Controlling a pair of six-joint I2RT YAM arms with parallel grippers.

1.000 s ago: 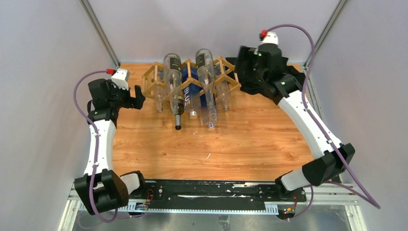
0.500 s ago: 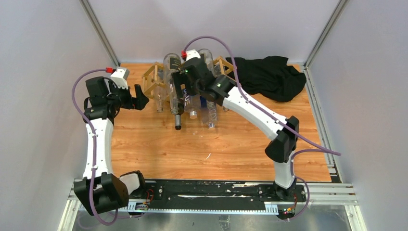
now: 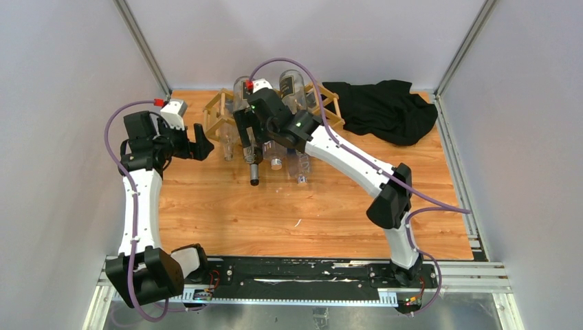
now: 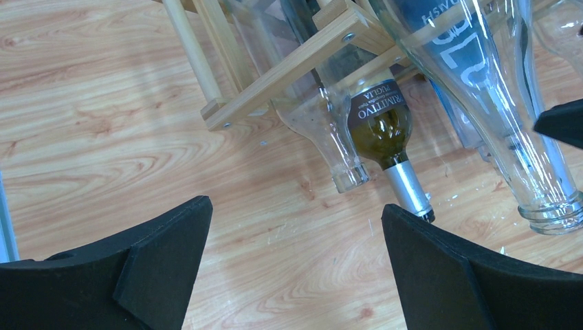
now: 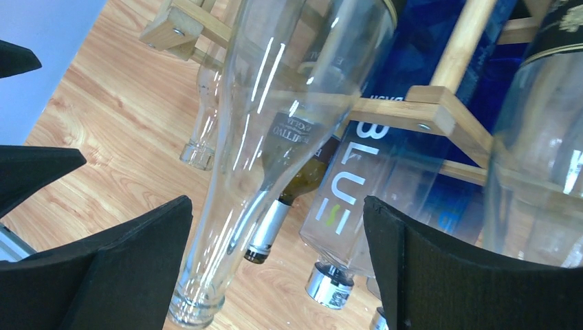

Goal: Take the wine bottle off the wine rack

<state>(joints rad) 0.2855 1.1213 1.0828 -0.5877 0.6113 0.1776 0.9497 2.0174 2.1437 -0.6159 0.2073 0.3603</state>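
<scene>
wine bottle (image 4: pixel 380 127) label: RIMITIVO PUGLIA | blue bottle (image 5: pixel 350 180) lettering: BLUE

Bottles (image 3: pixel 293 81) in wine rack (image 3: pixel 218 114) at far edge of table (image 3: pixel 309 206), cloth (image 3: pixel 382 103) rightward.

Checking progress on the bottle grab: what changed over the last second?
The right gripper swung left from the back right corner to the rack; it is open, straddling a clear bottle, nothing gripped. Black cloth now uncovered. Left gripper barely shifted; rack and bottles stayed.

A crumpled black cloth (image 3: pixel 385 110) lies on the wooden table's (image 3: pixel 309 206) far-right corner.
</scene>
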